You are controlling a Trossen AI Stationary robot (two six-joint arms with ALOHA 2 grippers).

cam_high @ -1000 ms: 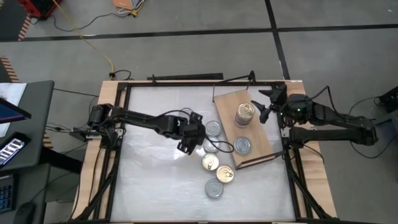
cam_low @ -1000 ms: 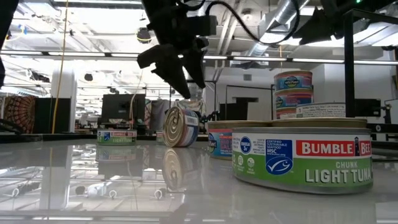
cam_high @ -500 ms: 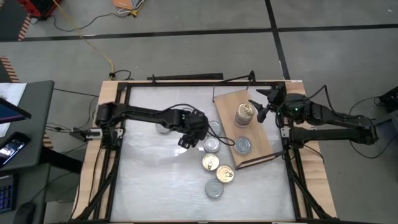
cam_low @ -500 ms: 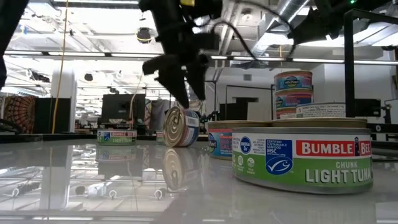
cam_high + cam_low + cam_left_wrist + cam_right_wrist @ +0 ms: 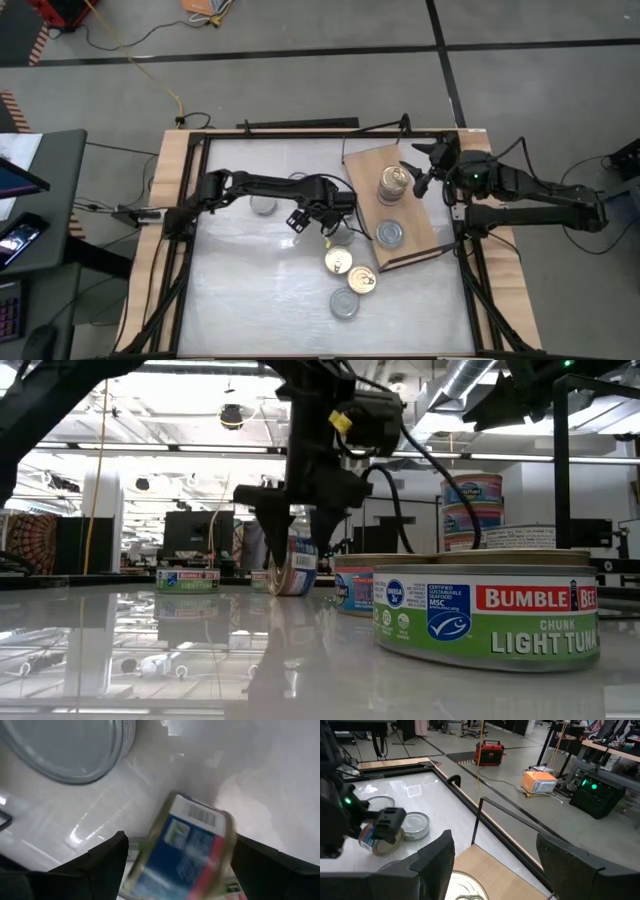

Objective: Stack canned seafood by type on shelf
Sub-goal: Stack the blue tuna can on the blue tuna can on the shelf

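A tuna tin (image 5: 295, 565) is standing on its edge on the white tabletop (image 5: 250, 290), just off the wooden shelf's (image 5: 425, 235) near-left side, among flat-lying tins (image 5: 339, 262). Its lid is facing sideways, so its short axis is lying level and its round faces are upright; in the left wrist view the blue label (image 5: 187, 855) is showing between the fingers.

The left gripper (image 5: 297, 520) is hanging over it with jaws spread wide, straddling the tin but not yet pinching it. For a clean pick, the fingers should probably be closing across the two flat faces, low enough that the tin is not rolling away.

On the shelf a stack of tins (image 5: 394, 185) is waiting. The right gripper (image 5: 425, 170) is hovering beside it, jaws wide and empty.
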